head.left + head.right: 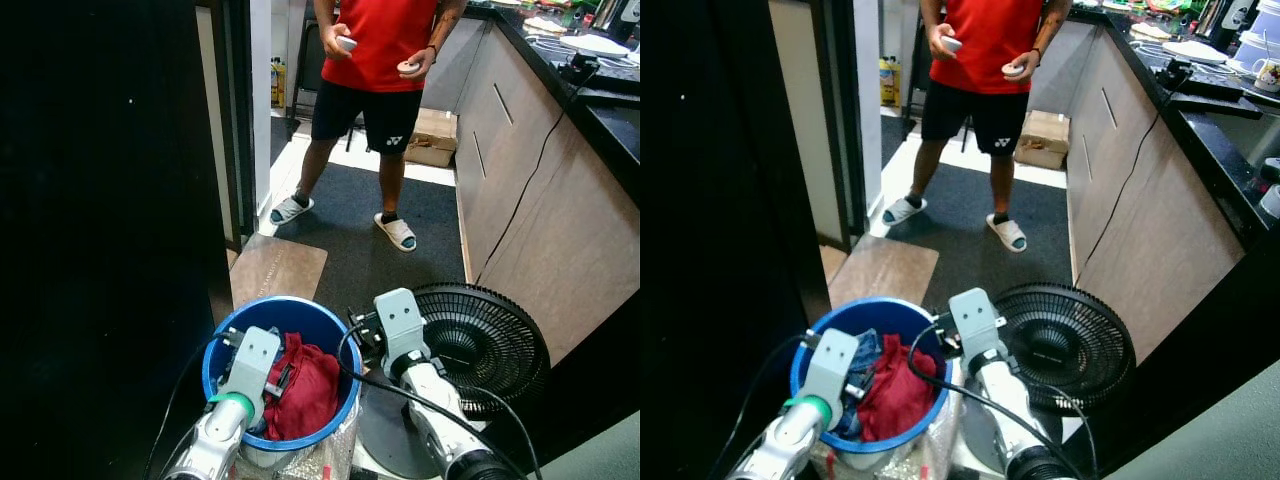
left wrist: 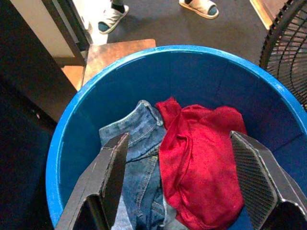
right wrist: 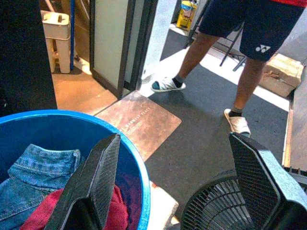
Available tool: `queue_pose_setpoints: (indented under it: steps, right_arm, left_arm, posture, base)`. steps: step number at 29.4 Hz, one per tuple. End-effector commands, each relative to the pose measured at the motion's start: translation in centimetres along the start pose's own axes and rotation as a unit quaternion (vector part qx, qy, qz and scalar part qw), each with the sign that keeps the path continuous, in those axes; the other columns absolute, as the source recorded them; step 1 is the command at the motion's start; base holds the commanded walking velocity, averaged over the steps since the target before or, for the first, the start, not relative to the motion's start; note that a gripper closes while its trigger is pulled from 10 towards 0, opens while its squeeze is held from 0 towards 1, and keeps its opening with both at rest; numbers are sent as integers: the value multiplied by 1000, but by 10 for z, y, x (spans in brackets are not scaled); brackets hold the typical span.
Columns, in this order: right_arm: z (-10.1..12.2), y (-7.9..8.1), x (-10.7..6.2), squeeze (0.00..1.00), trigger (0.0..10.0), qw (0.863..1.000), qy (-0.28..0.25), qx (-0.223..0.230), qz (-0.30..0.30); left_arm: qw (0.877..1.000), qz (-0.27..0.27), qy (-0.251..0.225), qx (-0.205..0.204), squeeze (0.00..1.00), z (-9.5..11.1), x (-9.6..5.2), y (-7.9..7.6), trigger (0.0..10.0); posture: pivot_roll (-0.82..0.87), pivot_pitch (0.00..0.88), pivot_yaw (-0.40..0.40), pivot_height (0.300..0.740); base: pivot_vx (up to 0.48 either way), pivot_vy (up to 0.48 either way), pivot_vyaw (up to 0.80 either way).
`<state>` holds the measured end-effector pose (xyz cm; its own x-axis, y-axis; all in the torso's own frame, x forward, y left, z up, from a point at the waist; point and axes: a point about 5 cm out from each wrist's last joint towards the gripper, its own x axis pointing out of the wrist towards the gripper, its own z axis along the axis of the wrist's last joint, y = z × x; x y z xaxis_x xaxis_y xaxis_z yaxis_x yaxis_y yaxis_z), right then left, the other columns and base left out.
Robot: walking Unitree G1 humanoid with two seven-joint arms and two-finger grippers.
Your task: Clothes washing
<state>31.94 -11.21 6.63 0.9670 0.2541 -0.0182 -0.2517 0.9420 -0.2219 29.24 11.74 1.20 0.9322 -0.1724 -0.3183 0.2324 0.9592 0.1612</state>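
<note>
Blue bucket (image 1: 330,322) on dark kitchen floor (image 1: 350,245); left gripper (image 2: 184,184) and right gripper (image 3: 175,184) spread wide.

Head stereo pair: set high, facing forward and down; both eyes share the bucket (image 1: 275,315), fan (image 1: 480,345) and a standing person (image 1: 375,60) farther off.
Left wrist camera: close above the bucket, looking along its fingers (image 2: 108,177) onto the red cloth (image 2: 201,158) and jeans (image 2: 139,143).
Right wrist camera: low by the bucket rim, facing across the floor to the mat (image 3: 139,122) and the person's legs; shares bucket, fan and mat with the head views.
</note>
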Motion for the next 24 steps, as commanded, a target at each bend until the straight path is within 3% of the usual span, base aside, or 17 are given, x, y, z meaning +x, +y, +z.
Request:
queue_pose_setpoints:
  steps: [1, 8, 13, 24]
  right_arm:
    - [0, -1, -1, 0, 10000, 1000, -2, 3, -6]
    - [10, -4, 3, 0, 10000, 1000, -22, 3, -9]
    - [20, -8, 6, 0, 10000, 999, -41, 6, -14]
    - [20, -5, 4, 0, 10000, 999, -43, 12, -15]
  left_arm:
    - [1000, -1, 2, -3, 0, -2, -1, -1, 10000]
    - [1000, 0, 1, 1, 0, 0, 0, 0, 10000]
    - [1000, 12, -15, -10, 0, 13, 7, 5, 10000]
    - [999, 28, -20, -11, 0, 18, 9, 18, 10000]
  posture:
    - [69, 26, -33, 730]
    - [62, 23, -26, 710]
    - [46, 18, -27, 690]
    - [50, 24, -10, 660]
  base:
    - [0, 0, 0]
    - [0, 0, 0]
    - [0, 0, 0]
    - [0, 0, 0]
